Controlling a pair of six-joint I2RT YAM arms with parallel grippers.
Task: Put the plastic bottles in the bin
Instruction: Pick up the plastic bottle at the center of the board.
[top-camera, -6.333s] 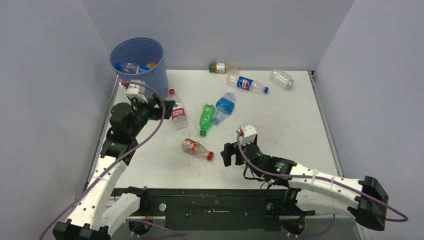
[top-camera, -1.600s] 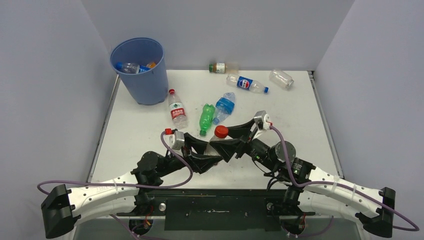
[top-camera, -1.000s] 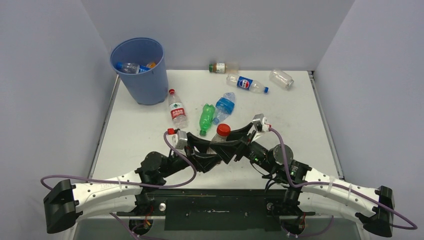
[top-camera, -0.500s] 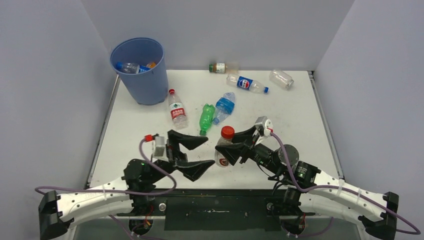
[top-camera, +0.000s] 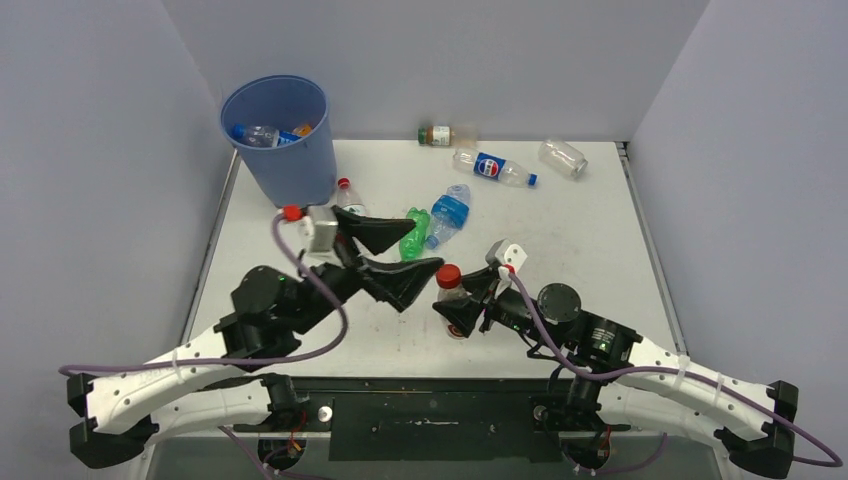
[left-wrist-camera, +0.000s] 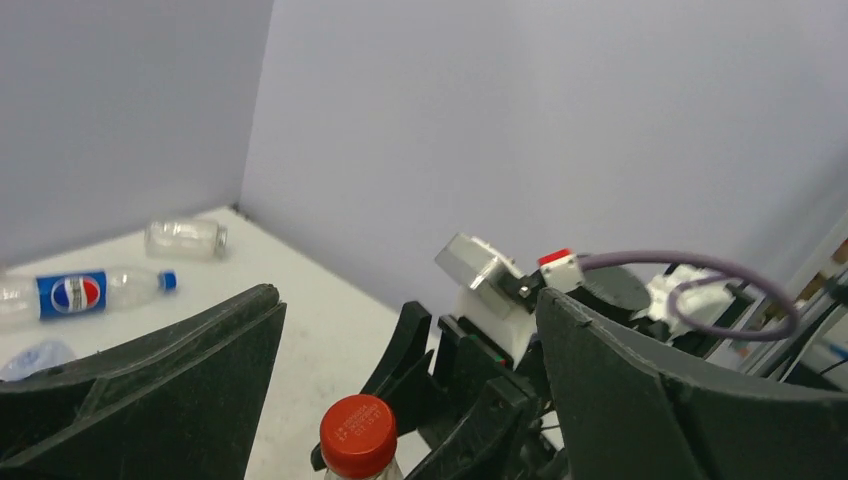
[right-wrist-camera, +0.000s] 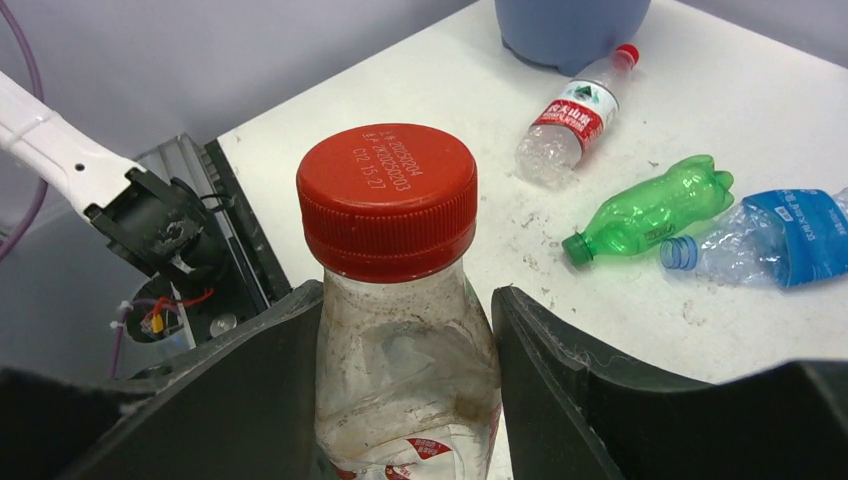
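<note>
Right gripper (top-camera: 455, 305) is clamped on a clear red-capped bottle (top-camera: 449, 290), upright at the near centre of the table (top-camera: 590, 250). Its fingers cross the middle of the body; can't tell if the base touches the table. In the right wrist view the wall looks grimy and ribbed, and the label is cut off at the bottom edge.

Left gripper (top-camera: 415, 250) is spread wide with nothing in it, just left of that bottle. It covers most of the red-label bottle (top-camera: 346, 188) and the neck of the green bottle (top-camera: 413, 225).

The bin (top-camera: 290, 160) is far left: smooth blue plastic, tapered. Some bottles are inside, only partly visible.

Loose on the table: a crushed blue-tinted bottle (top-camera: 450, 212), a Pepsi bottle (top-camera: 492, 167), a clear squat bottle (top-camera: 563, 157), and a small white-label bottle (top-camera: 440, 135) against the far wall.
</note>
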